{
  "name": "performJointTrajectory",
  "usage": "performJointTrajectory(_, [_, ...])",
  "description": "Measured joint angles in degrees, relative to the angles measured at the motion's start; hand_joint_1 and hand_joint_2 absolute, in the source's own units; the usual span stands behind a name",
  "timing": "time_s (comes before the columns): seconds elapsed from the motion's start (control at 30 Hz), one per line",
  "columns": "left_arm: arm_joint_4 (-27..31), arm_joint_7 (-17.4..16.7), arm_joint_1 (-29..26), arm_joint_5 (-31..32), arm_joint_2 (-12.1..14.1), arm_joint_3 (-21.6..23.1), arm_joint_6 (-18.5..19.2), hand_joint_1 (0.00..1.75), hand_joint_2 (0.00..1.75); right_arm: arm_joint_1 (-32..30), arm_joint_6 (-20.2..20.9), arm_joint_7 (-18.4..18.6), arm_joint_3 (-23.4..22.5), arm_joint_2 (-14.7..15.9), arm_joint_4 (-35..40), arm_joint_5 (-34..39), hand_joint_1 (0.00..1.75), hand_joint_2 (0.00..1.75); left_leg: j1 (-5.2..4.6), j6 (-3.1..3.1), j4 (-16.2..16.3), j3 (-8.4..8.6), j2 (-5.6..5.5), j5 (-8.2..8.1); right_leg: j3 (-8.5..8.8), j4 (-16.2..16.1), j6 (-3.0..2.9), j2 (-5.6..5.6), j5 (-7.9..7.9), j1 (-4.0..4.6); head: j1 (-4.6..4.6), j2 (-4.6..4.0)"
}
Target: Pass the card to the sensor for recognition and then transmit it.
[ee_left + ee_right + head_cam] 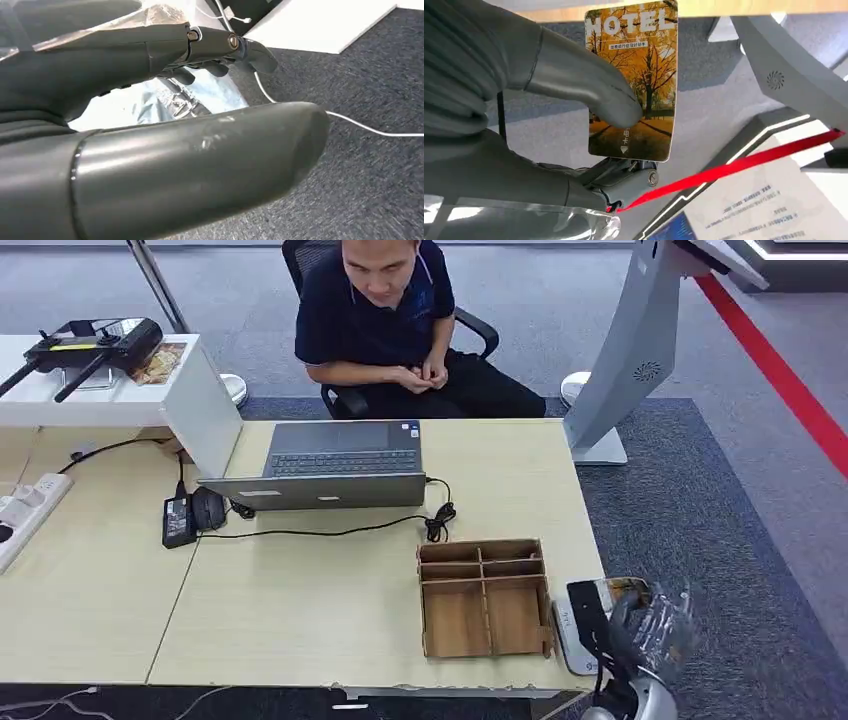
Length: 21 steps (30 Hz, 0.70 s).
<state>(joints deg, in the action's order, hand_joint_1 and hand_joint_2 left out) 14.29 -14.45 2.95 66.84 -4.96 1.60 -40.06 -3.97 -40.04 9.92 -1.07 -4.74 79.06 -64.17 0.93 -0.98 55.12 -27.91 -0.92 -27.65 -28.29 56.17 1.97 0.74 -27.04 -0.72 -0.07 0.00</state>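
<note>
Orange hotel card pinched by the right robot hand; left robot hand released, fingers apart.

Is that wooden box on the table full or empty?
Empty. In the head view the wooden box lies open-topped on the table, and every divided compartment shows bare wood.

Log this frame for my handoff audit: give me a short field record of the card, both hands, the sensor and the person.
card: orange autumn-tree HOTEL card, held upright
right robot hand: thumb pinches the card against its fingers, beside the table's near right corner
left robot hand: holds nothing, over dark carpet
sensor: white flat reader at the wooden table edge
person: seated behind the grey laptop, hands clasped
</note>
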Motion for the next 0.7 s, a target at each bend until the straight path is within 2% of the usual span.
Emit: performJointTrajectory(0.7, [0.0, 0.2, 0.0, 2.0, 0.0, -1.9, 0.0, 0.00, 0.00, 0.8, 0.0, 4.1, 9.2, 3.5, -6.0, 2.1, 1.75, 1.75, 0.00, 0.00, 0.0, 0.00, -0.01, 0.00, 0.00, 0.0, 0.00, 0.00, 0.00, 0.00, 0.00, 0.00])
